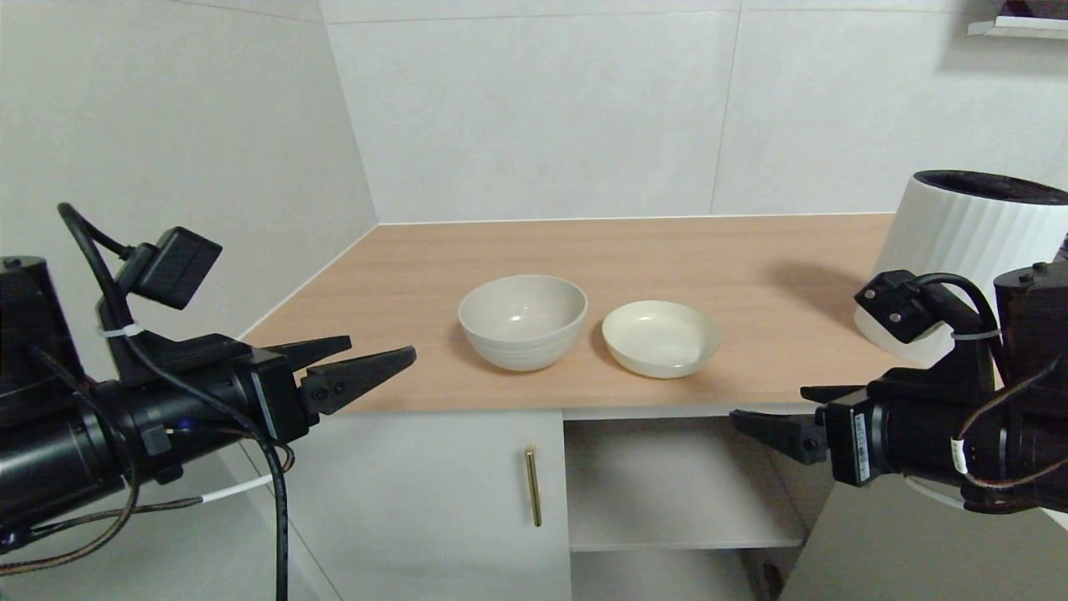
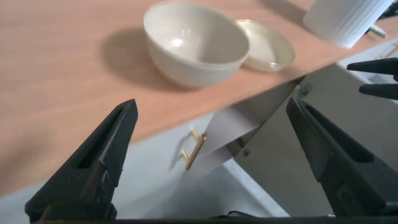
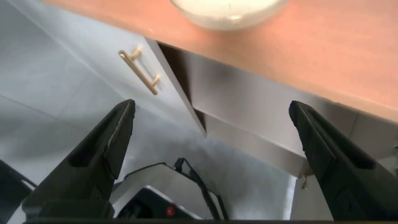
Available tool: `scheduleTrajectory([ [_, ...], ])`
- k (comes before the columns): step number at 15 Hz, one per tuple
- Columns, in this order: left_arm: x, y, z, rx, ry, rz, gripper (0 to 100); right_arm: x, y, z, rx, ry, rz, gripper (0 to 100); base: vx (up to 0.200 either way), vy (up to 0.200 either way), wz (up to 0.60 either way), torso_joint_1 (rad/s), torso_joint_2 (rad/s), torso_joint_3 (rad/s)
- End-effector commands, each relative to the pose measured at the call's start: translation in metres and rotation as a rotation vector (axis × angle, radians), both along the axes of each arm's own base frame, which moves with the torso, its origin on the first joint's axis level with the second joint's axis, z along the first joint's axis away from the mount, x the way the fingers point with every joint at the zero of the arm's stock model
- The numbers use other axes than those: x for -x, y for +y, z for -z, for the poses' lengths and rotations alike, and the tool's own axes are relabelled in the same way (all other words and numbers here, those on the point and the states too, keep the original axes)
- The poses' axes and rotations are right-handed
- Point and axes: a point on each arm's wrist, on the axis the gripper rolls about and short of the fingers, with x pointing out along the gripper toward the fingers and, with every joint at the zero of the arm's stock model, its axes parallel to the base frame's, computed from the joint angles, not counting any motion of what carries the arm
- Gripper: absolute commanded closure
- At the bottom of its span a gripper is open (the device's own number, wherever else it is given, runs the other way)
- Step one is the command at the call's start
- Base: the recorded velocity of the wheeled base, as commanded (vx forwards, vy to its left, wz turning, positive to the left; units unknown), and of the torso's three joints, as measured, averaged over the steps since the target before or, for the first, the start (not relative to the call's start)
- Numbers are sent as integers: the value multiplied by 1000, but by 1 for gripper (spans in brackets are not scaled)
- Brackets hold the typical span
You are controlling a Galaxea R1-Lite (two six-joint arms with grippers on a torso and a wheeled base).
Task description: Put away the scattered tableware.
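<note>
Left hand (image 1: 382, 346) and right hand (image 1: 768, 406) wide open, empty, staged off surface (image 1: 417, 275) front edge facing bowl (image 1: 521, 321) and dish (image 1: 661, 336); open cabinet (image 1: 676, 492) below is probably the destination.

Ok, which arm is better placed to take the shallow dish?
Right, probably: the shallow dish lies nearer the right gripper, above the open cabinet, while the bowl stands between it and the left gripper.

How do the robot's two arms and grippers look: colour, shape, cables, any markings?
Both arms are black cylinders. The left arm carries looping black cables, a white cable tie and a boxy black camera. The right arm bears a white label. The left gripper and right gripper have tapered black fingers.
</note>
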Motion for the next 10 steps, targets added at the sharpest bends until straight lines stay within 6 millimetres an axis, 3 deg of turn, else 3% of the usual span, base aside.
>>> scheduleTrajectory([
  [1, -2, -1, 2, -2, 9, 1, 0, -1, 1, 1, 1, 2, -1, 0, 0, 0, 0, 207, -491, -281],
  [4, -2, -1, 1, 0, 7, 10, 0, -1, 1, 1, 2, 4, -3, 0, 0, 0, 0, 165, -383, -217],
  [7, -5, -5, -7, 4, -10, 21, 0, -8, 2, 0, 13, -5, -1, 0, 0, 0, 0, 31, -68, -41],
  [10, -17, -9, -38, -11, 55, 27, 0, -48, 13, -27, 8, -40, 46, 0, 0, 0, 0, 0, 0, 0],
])
